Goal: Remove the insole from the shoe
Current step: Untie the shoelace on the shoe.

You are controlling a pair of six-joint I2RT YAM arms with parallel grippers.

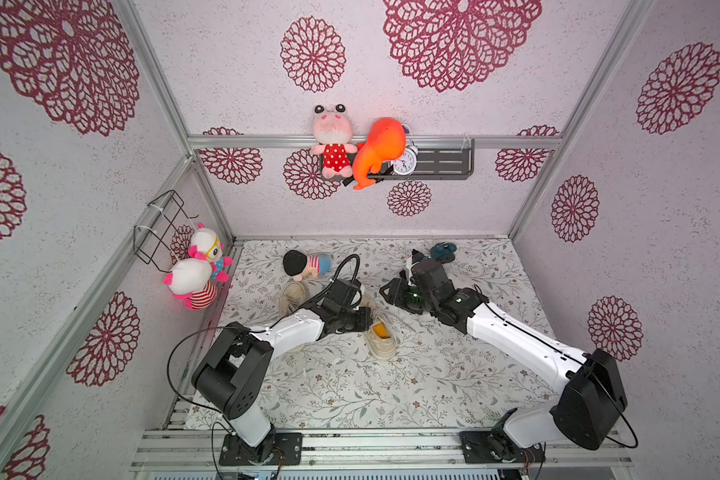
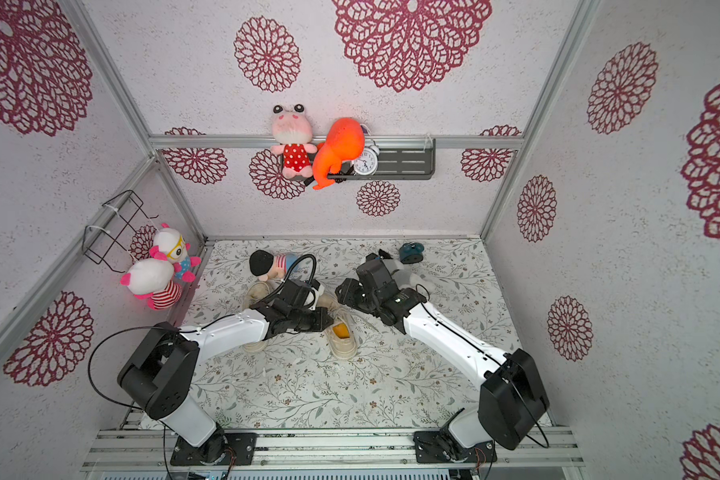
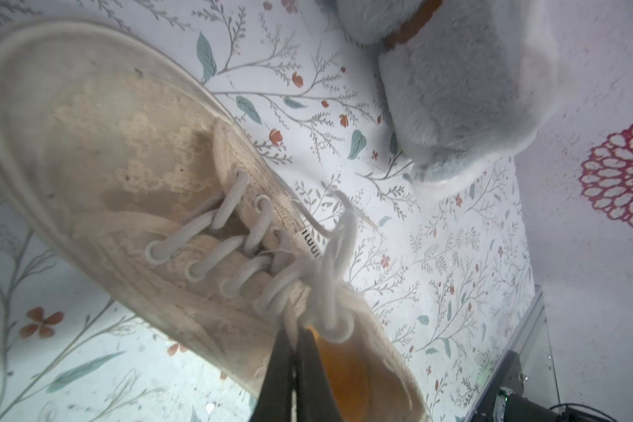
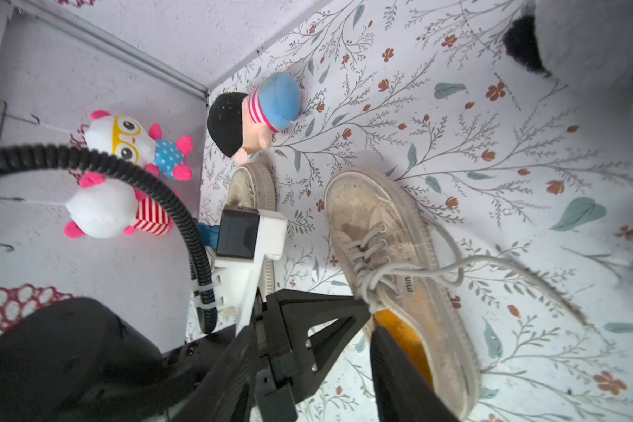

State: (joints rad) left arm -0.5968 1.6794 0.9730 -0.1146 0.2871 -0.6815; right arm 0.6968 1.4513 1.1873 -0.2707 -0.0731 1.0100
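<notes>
Floral mat (image 1: 350,386) | left gripper (image 3: 292,339) pinched shut on shoe's lace or tongue beside orange insole (image 3: 344,369), hold unclear | right gripper (image 1: 385,291) parted, empty | advised: slow peel, shoe (image 3: 125,164) braced.

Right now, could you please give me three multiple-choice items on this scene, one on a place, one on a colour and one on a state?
1. The alarm clock stands: A on the table; B on the wall shelf; C in the wire basket.
2. The insole in the shoe is: A blue; B black; C orange.
3. The left gripper is: A shut at the shoe's opening; B wide open over the table; C out of sight.
Answers: B, both top views show it on the shelf; C, orange shows in the shoe's opening; A, the left wrist view shows its fingers together there.
</notes>
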